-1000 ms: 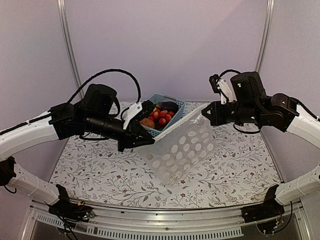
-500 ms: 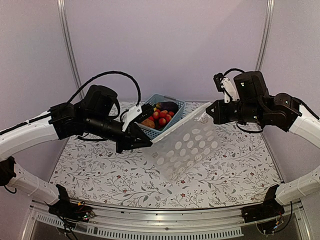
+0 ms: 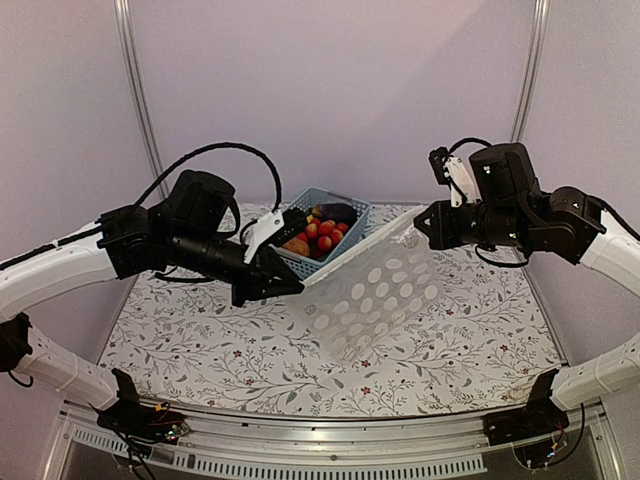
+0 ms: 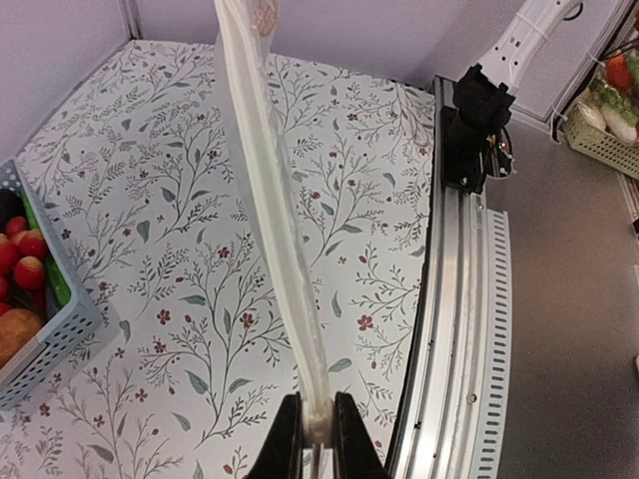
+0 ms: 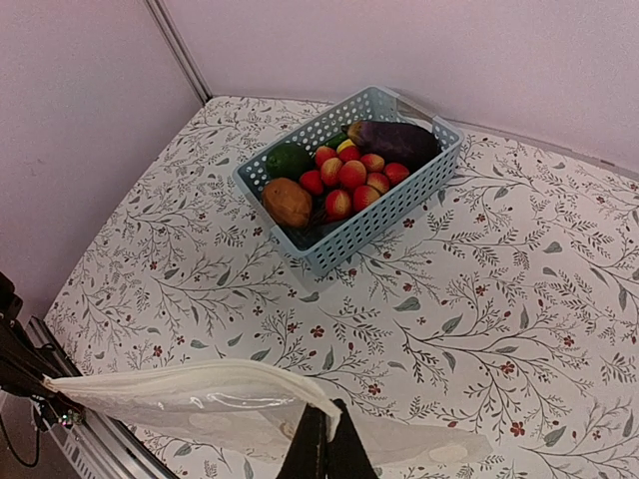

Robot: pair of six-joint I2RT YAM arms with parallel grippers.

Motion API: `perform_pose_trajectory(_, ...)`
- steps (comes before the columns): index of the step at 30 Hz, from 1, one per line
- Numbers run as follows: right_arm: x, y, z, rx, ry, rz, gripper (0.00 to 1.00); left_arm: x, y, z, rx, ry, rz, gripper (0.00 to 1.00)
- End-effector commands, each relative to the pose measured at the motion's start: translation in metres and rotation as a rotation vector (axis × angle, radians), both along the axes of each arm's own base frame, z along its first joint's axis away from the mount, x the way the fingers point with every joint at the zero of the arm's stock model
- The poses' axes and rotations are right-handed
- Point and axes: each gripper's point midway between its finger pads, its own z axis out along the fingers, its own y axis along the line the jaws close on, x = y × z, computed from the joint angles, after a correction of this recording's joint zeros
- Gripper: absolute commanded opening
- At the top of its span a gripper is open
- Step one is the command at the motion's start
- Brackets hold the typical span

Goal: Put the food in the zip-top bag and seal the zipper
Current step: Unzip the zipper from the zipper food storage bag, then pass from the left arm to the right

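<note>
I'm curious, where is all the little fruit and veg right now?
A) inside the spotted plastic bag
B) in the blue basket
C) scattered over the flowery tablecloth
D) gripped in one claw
B: the food is piled in the blue basket, while the left claw and right claw hold only the spotted bag stretched between them.

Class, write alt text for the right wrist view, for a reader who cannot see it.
The right gripper, at the bottom edge, pinches a clear floppy zip-top plastic bag that stretches left above a floral-print table. Beyond it, a light-blue slotted plastic basket holds red round fruit, a brown potato and a dark purple eggplant.
</note>
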Motion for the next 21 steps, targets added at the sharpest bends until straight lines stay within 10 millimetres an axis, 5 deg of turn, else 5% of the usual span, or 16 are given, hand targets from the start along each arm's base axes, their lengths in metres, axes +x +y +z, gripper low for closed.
perform_pose_trajectory(1,0.008,-0.01,-0.005,-0.021,-0.001,-0.055,0.0,0.004,0.007,-0.004,0.038,0.004,0.018,0.0)
perform_pose_trajectory(4,0.008,-0.007,-0.005,-0.009,0.005,-0.048,0.05,0.009,0.006,-0.003,0.031,0.003,0.047,0.0)
perform_pose_trajectory(13,0.004,0.011,-0.021,0.096,0.093,-0.079,0.63,0.05,0.014,-0.014,0.048,-0.019,0.327,0.0)
perform_pose_trajectory(17,0.001,0.019,-0.015,0.174,0.095,-0.1,0.74,0.05,0.016,-0.008,0.009,-0.039,0.354,0.0)
perform_pose_trajectory(21,0.0,0.038,-0.014,0.24,0.122,-0.111,0.75,0.044,0.012,-0.008,-0.001,-0.054,0.348,0.0)
